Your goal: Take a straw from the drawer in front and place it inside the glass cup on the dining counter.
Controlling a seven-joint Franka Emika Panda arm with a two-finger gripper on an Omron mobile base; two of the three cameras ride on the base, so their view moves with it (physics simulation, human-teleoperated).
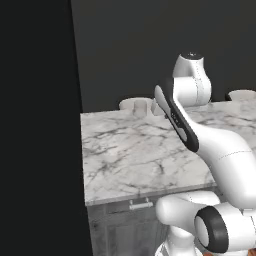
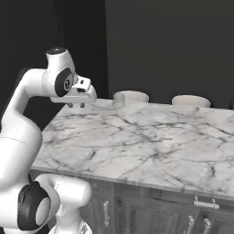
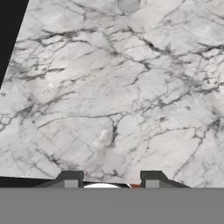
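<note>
My gripper (image 2: 75, 105) hangs above the front edge of the dining counter (image 2: 137, 141), pointing down. In the hand view its two dark fingertips (image 3: 70, 177) stand well apart, so the gripper (image 3: 111, 177) is open with bare marble (image 3: 113, 96) between them. A faint round grey rim, seemingly the glass cup (image 3: 128, 4), sits on the marble at the top edge. A shallow drawer (image 1: 141, 204) with a short silver bar handle lies flush under the counter's front edge. An orange sliver (image 3: 134, 186) peeks out by the right fingertip; I cannot tell if it is the straw.
Pale round stool seats (image 2: 130, 97) (image 2: 191, 100) stand behind the counter's far edge. Cabinet doors with vertical silver handles (image 2: 106, 212) fill the counter's front. A black wall (image 1: 35, 125) bounds the counter's left end. My arm (image 1: 210, 145) crosses over the right part of the slab.
</note>
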